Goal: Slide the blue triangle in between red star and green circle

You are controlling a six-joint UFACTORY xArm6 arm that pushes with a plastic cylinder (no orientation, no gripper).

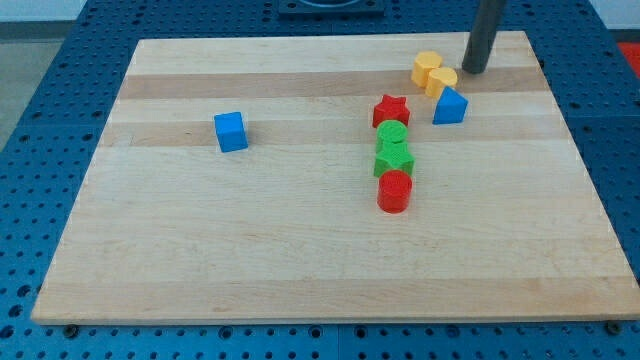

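The blue triangle (450, 106) lies at the view's upper right, just below and right of a yellow block (441, 80). The red star (391, 110) sits to its left, with a small gap between them. The green circle (393, 135) touches the red star from below. My tip (472, 70) stands above and slightly right of the blue triangle, next to the yellow block, apart from the triangle.
A second yellow block (427, 66) sits up and left of the first. A green star (394, 160) and a red cylinder (395, 190) continue the column below the green circle. A blue cube (231, 131) lies at the left. The wooden board (250, 260) sits on a blue perforated table.
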